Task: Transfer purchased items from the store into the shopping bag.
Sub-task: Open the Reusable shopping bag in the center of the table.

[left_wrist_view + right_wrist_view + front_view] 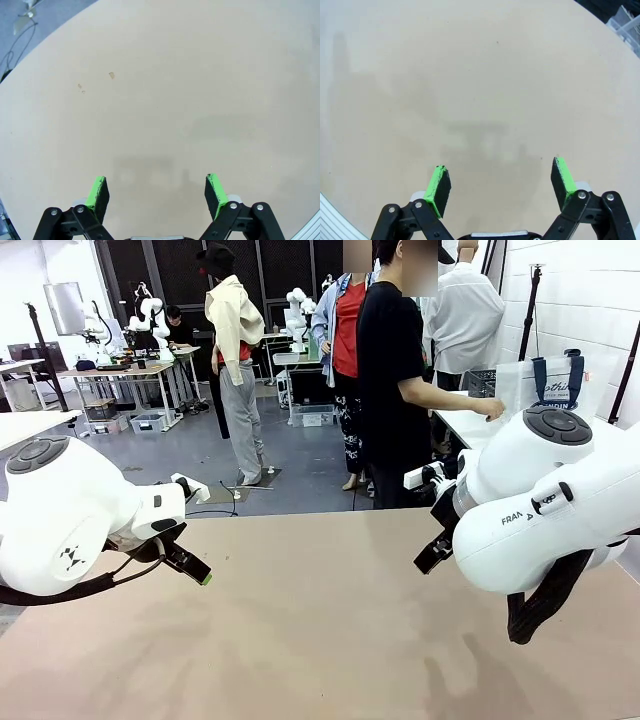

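Two grippers [156, 179] [500, 166] (green-padded), matte table [320, 640]

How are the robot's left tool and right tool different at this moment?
The left tool slants down from the picture's left in the front view, while the right tool slants down from the right. A green fingertip shows on the left tool there, whereas the right tool looks all black. Both are open, hold nothing, and hang above the table.
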You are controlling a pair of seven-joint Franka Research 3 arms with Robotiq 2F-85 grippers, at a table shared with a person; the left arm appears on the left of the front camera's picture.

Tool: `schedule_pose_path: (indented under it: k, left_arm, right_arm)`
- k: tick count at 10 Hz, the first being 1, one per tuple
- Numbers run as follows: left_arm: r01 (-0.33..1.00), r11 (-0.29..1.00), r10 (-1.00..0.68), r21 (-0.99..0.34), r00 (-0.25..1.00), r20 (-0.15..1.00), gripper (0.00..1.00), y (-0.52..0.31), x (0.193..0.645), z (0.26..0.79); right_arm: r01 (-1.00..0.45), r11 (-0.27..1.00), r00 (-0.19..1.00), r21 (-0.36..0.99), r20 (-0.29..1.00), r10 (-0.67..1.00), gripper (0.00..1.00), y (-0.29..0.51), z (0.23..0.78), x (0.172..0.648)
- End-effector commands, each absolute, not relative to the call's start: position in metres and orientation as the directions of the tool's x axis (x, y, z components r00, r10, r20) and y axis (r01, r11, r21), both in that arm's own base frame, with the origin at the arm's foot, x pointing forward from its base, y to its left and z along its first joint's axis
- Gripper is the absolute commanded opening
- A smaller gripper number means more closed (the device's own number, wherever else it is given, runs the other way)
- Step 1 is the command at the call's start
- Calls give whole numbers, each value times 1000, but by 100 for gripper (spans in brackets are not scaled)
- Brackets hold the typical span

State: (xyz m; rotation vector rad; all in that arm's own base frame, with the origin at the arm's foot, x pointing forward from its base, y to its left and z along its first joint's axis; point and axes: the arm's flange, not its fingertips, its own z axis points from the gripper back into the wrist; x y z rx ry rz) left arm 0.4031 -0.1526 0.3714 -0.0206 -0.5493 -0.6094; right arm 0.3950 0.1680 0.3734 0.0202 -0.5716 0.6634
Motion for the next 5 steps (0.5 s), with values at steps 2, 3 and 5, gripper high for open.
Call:
schedule_pose_path:
  k: [2,3,5]
  left_arm:
    - [549,824,-538,140,682,496,100,-153,403,371]
    - [555,821,-542,137,681,492,100,-154,404,373]
    - [551,823,-540,140,681,495,100,-154,403,371]
  right_arm:
    - [-587,793,640,-160,508,576,100,168,373,395]
    - [-591,792,643,-156,502,578,100,168,372,398]
    - [-591,791,645,-159,496,582,100,171,371,400]
